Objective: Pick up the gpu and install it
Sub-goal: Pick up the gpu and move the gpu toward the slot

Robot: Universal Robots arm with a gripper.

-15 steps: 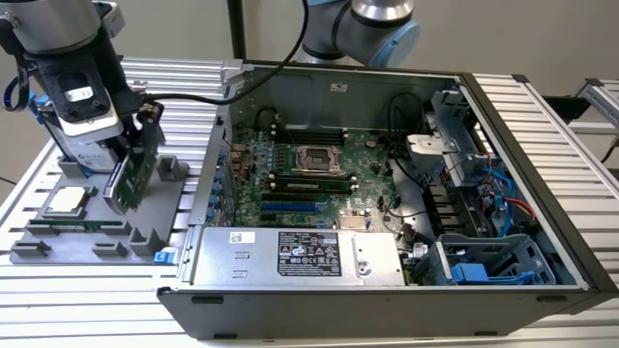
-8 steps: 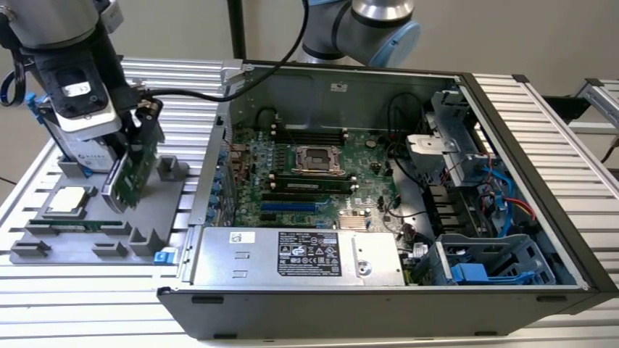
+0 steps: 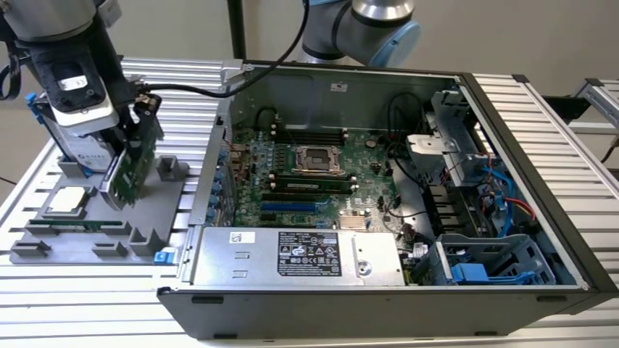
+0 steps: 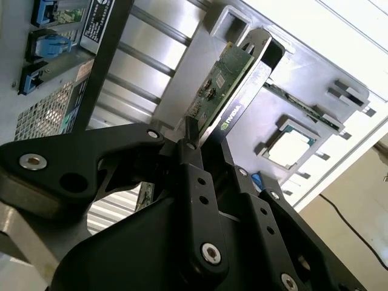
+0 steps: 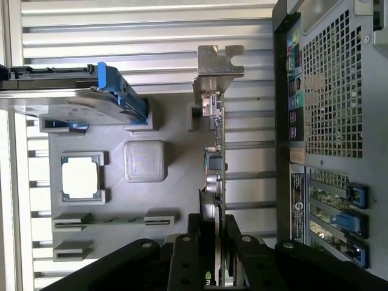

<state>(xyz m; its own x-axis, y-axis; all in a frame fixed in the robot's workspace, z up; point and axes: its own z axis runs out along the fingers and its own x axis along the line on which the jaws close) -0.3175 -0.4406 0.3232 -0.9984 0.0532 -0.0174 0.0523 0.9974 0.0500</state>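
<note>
The gpu (image 3: 124,181) is a green card standing on edge over the grey holder tray (image 3: 184,190), at the exterior view's left beside the open computer case (image 3: 503,145). My gripper (image 3: 133,141) is shut on the card's upper edge. In the first wrist view the gpu (image 5: 216,157) appears edge-on between the black fingers (image 5: 203,227), with its silver bracket (image 5: 218,66) at the far end. In the second wrist view the gpu (image 4: 219,85) rises from the gripper (image 4: 197,142). I cannot tell whether the card still touches the tray.
On the tray are a silver hard drive with blue rails (image 5: 73,106), a processor chip (image 5: 80,179) and a thin memory stick (image 5: 103,220). Inside the case lie the motherboard (image 3: 309,167) and a silver power supply (image 3: 290,254). The case wall (image 5: 327,121) is close beside the card.
</note>
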